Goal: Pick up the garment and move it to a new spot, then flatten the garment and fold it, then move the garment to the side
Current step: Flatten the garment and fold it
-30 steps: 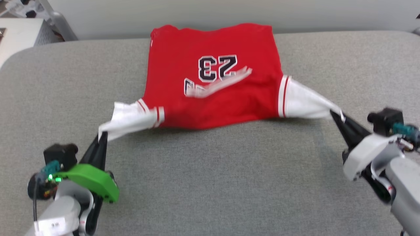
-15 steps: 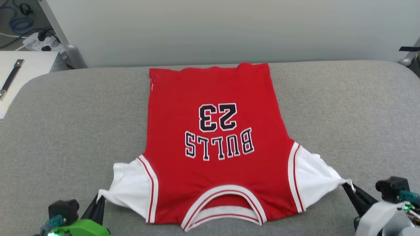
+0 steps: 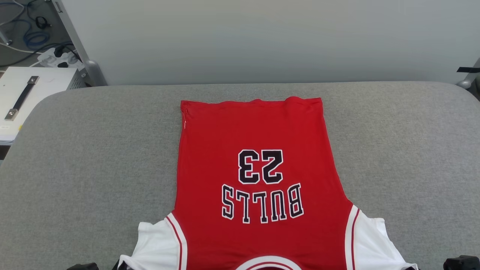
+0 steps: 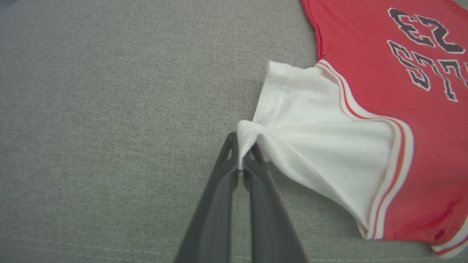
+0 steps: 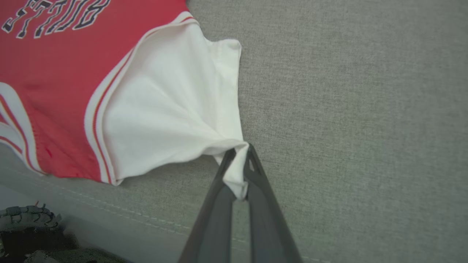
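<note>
On the grey padded tabletop in the head view, I see the red jersey T-shirt lying flat, print side up. It runs lengthwise away from me, hem at the far end and collar at the view's bottom edge, so the "BULLS" lettering and the number 23 read upside down. A white case with a black strap handle sits off the table's far left corner, with a power strip and cables beyond it. In the left wrist view, my left gripper is clamped on a pinch of the left-hand sleeve. The white cloth is bunched into a twist between the two dark fingertips and drawn out sideways from the red body. In the right wrist view, my right gripper is likewise clenched on the corner of the right-hand sleeve, a small tab of cloth hanging between the fingers. The table's stitched near edge runs just below the shirt's collar trim.
</note>
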Controlling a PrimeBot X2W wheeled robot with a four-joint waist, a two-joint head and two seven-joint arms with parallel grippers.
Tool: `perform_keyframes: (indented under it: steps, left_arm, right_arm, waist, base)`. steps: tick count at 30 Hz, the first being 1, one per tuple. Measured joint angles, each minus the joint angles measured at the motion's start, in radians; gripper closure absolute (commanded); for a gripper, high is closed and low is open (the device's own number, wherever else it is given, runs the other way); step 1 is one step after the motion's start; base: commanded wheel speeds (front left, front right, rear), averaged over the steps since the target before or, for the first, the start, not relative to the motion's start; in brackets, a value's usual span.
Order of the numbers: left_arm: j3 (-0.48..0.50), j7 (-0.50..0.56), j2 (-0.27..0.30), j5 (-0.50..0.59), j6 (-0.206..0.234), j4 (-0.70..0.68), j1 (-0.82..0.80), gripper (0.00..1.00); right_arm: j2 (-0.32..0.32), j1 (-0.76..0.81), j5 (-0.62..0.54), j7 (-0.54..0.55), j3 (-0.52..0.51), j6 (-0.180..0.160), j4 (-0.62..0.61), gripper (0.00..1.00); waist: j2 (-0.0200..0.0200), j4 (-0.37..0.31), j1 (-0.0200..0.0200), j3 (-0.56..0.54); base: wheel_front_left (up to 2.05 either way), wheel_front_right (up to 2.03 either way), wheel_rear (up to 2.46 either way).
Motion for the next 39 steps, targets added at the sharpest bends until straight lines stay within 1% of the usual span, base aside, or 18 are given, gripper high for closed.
perform_keyframes:
  steps: [3, 4, 5, 6, 11, 13, 14, 15, 18, 21, 24, 27, 28, 31, 35, 39]
  left_arm:
    - [0.002, 0.000, -0.001, 0.010, 0.000, -0.002, 0.000, 1.00]
    - [0.004, 0.000, -0.002, 0.015, 0.000, -0.003, 0.000, 1.00]
    - [0.006, 0.000, -0.002, 0.021, 0.000, -0.005, 0.000, 1.00]
    - [0.006, 0.000, -0.003, 0.025, 0.000, -0.007, -0.001, 1.00]
    - [0.010, 0.000, -0.012, 0.047, 0.000, -0.027, -0.007, 1.00]
    - [0.012, 0.000, -0.021, 0.052, 0.000, -0.038, -0.012, 1.00]
    - [0.021, 0.000, -0.034, 0.067, 0.000, -0.057, -0.024, 1.00]
    - [0.026, 0.000, -0.038, 0.077, 0.000, -0.069, -0.032, 1.00]
    - [0.041, 0.000, -0.055, 0.106, 0.003, -0.090, -0.055, 1.00]
    - [0.045, 0.000, -0.076, 0.132, 0.002, -0.106, -0.090, 1.00]
    - [0.063, 0.000, -0.105, 0.167, -0.003, -0.132, -0.123, 1.00]
    - [0.083, 0.000, -0.139, 0.198, -0.013, -0.153, -0.154, 1.00]
    - [0.091, 0.000, -0.151, 0.210, -0.017, -0.161, -0.163, 1.00]
    - [0.106, 0.000, -0.190, 0.251, -0.035, -0.175, -0.187, 1.00]
    - [0.127, 0.000, -0.245, 0.302, -0.062, -0.194, -0.212, 1.00]
    - [0.148, 0.000, -0.301, 0.350, -0.093, -0.210, -0.237, 1.00]
  right_arm:
    - [0.020, 0.021, -0.010, 0.012, -0.038, 0.000, -0.025, 1.00]
    - [0.028, 0.023, -0.014, 0.015, -0.049, 0.000, -0.033, 0.83]
    - [0.035, 0.023, -0.019, 0.021, -0.063, 0.000, -0.044, 0.53]
    - [0.041, 0.023, -0.028, 0.022, -0.081, 0.000, -0.058, 0.00]
    - [0.063, 0.010, -0.080, 0.024, -0.188, 0.000, -0.143, 0.00]
    - [0.068, -0.017, -0.091, 0.035, -0.242, 0.000, -0.203, 0.00]
    - [0.062, -0.089, -0.113, 0.063, -0.314, 0.000, -0.297, 0.00]
    - [0.054, -0.131, -0.118, 0.082, -0.343, 0.000, -0.333, 0.00]
    - [0.032, -0.235, -0.123, 0.134, -0.385, 0.000, -0.393, 0.00]
    - [-0.003, -0.363, -0.129, 0.208, -0.394, 0.000, -0.437, 0.00]
    - [-0.012, -0.506, -0.115, 0.312, -0.379, 0.000, -0.452, 0.00]
    - [-0.058, -0.657, -0.108, 0.435, -0.328, 0.000, -0.428, 0.00]
    - [-0.083, -0.709, -0.101, 0.489, -0.298, 0.000, -0.412, 0.00]
    - [-0.124, -0.853, -0.081, 0.595, -0.228, 0.000, -0.344, 0.00]
    - [-0.149, -1.009, -0.010, 0.772, -0.114, 0.000, -0.235, 0.00]
    - [-0.149, -1.142, 0.054, 0.925, -0.044, 0.000, -0.136, 0.00]
  waist:
    - [0.0000, 0.004, 0.0000, 0.000]
    - [0.0000, 0.005, 0.0000, 0.001]
    - [0.0000, 0.006, 0.0000, 0.002]
    - [0.0000, 0.007, 0.0000, 0.003]
    - [0.0000, 0.012, 0.0000, 0.009]
    - [0.0000, 0.014, 0.0000, 0.016]
    - [0.0000, 0.018, 0.0000, 0.031]
    - [0.0000, 0.020, 0.0000, 0.040]
    - [0.0000, 0.030, 0.0000, 0.064]
    - [0.0000, 0.046, 0.0000, 0.096]
    - [0.0000, 0.066, 0.0001, 0.135]
    - [0.0000, 0.090, 0.0001, 0.181]
    - [0.0000, 0.098, 0.0001, 0.198]
    - [0.0000, 0.124, 0.0002, 0.249]
    - [0.0000, 0.161, 0.0003, 0.319]
    - [0.0000, 0.199, 0.0003, 0.391]
  base:
    - [0.00, 0.00, 0.00]
    - [0.00, 0.00, 0.00]
    - [0.00, 0.00, 0.00]
    - [0.00, 0.00, 0.00]
    - [0.00, 0.00, 0.00]
    - [0.00, 0.00, 0.00]
    - [0.00, 0.00, 0.00]
    - [0.00, 0.00, 0.00]
    - [0.00, 0.00, 0.00]
    - [0.00, 0.00, 0.00]
    - [0.00, 0.00, 0.00]
    - [0.00, 0.00, 0.00]
    - [0.00, 0.00, 0.00]
    - [0.00, 0.00, 0.00]
    - [0.00, 0.00, 0.00]
    - [0.00, 0.00, 0.00]
